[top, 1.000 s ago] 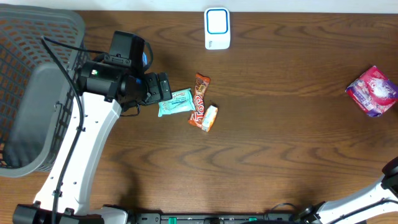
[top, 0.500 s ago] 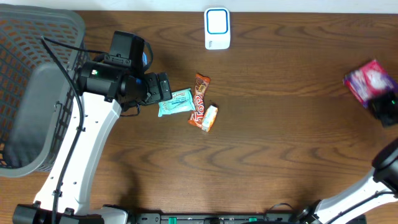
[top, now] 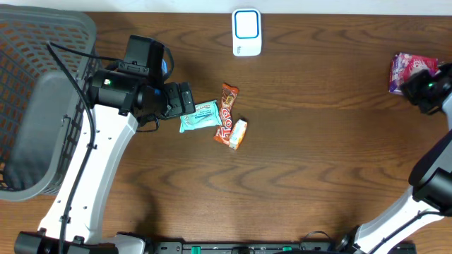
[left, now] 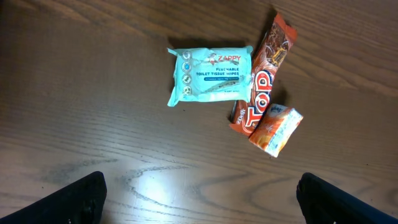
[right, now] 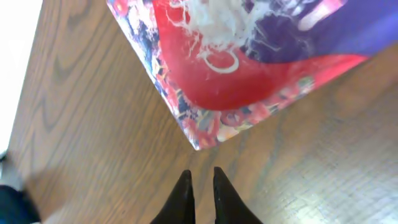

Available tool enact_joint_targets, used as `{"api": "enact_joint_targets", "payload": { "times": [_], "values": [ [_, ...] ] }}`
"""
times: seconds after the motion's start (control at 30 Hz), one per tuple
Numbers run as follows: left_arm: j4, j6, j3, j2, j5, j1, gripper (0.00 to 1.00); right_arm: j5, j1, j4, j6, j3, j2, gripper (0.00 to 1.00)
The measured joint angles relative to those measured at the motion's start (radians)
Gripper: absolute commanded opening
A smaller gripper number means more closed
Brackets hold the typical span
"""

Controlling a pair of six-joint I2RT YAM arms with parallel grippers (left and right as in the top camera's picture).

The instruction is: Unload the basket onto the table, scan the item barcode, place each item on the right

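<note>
A teal wipes pack (top: 200, 116) (left: 210, 74), a red-brown Top bar (top: 226, 113) (left: 264, 74) and a small orange packet (top: 238, 134) (left: 275, 129) lie together mid-table. My left gripper (top: 189, 107) (left: 199, 193) hovers open just left of the wipes, its fingers (left: 87, 199) wide apart and empty. At the far right lies a pink and purple packet (top: 408, 69) (right: 249, 56). My right gripper (top: 418, 86) (right: 201, 177) sits beside its corner, tips nearly together, holding nothing. No barcode shows.
A white scanner (top: 246, 32) stands at the table's back edge. A grey mesh basket (top: 42, 106) fills the far left, beside the left arm. The table's right edge runs close to the pink packet.
My right arm has swung in from the lower right up to the pink packet. The packet has shifted up and left and turned. The left arm has not moved.
</note>
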Motion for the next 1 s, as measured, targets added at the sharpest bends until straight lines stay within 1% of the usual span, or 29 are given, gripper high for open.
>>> {"api": "enact_joint_targets", "payload": {
  "times": [0.17,0.27,0.33,0.4,0.47,0.53,0.77,0.87,1.0],
  "values": [
    [0.0,0.0,0.0,0.0,0.0,0.0,0.98,0.022,-0.017,-0.125,-0.045,0.057,0.0,0.04],
    [0.0,0.0,0.0,0.0,0.0,0.0,0.98,0.032,-0.017,-0.144,-0.089,0.055,0.0,0.01],
    [0.0,0.0,0.0,0.0,0.0,0.0,0.98,0.032,-0.011,-0.136,-0.111,0.054,0.0,0.01],
    [0.0,0.0,0.0,0.0,0.0,0.0,0.98,0.031,0.0,-0.108,-0.125,0.044,0.0,0.01],
    [0.0,0.0,0.0,0.0,0.0,0.0,0.98,0.032,0.026,-0.057,-0.146,0.027,0.0,0.04],
    [0.0,0.0,0.0,0.0,0.0,0.0,0.98,0.043,0.063,0.019,-0.173,0.002,0.0,0.05],
    [0.0,0.0,0.0,0.0,0.0,0.0,0.98,0.193,0.178,0.208,-0.216,-0.061,0.0,0.08],
    [0.0,0.0,0.0,0.0,0.0,0.0,0.98,0.265,0.186,0.262,-0.22,-0.077,0.0,0.09],
    [0.0,0.0,0.0,0.0,0.0,0.0,0.98,0.334,0.177,0.311,-0.234,-0.082,0.005,0.08]
  ]
}}
